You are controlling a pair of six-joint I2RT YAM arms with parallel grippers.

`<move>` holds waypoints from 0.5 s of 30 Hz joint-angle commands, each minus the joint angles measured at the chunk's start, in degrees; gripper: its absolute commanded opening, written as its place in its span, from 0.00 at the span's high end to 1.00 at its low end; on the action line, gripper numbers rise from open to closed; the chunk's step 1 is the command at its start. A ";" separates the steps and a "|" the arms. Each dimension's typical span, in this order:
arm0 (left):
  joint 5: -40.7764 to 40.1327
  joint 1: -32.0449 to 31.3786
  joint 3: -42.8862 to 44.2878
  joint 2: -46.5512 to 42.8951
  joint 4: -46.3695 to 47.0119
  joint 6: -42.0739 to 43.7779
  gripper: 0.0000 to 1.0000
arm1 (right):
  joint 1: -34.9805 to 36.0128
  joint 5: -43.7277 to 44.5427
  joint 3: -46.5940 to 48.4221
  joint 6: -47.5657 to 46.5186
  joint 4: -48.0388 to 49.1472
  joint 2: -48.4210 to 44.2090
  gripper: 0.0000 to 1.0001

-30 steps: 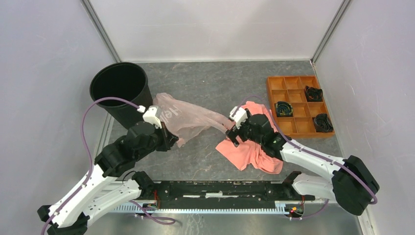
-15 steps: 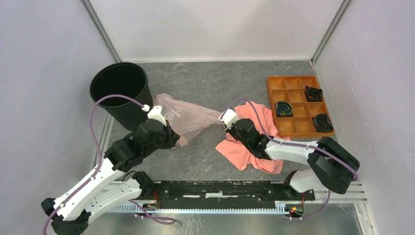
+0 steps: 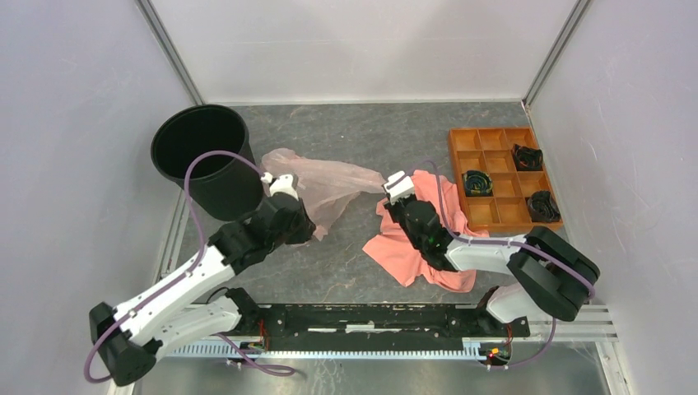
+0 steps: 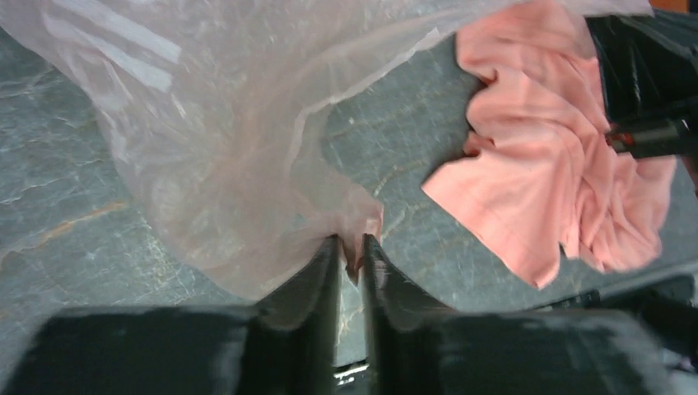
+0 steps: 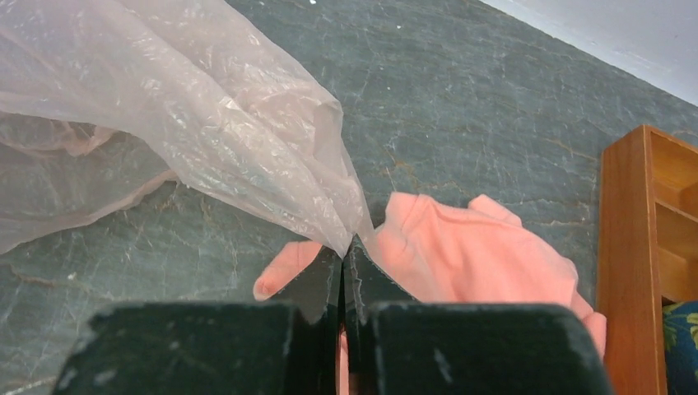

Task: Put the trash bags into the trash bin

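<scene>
pale pink bag [image 3: 329, 181] crumpled beside upright black bin [image 3: 222, 194] — outside it.

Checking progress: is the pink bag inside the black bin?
No, the pink bag is wholly outside the black bin, to its right.

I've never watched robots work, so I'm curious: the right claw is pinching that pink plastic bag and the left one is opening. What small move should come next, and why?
Probably take a new grip on the bag with the left gripper. The right gripper pinches one end and the left gripper is opening to let go of the pink trash bag, which stretches low between them beside the black trash bin. Raising it after that should help it clear the bin's rim.
</scene>
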 commanded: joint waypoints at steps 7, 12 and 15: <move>19.37 0.08 -12.91 -15.69 1.14 -16.51 0.05 | -0.08 -1.53 -4.84 1.98 7.34 -5.15 1.00; 13.93 0.02 -12.81 -13.76 -5.14 -24.11 0.00 | -0.06 -2.39 -4.97 2.65 7.48 -5.33 1.00; 14.37 -0.02 -14.13 -9.64 -0.75 -27.97 0.00 | -0.11 -2.95 -5.16 2.97 7.83 -5.39 1.00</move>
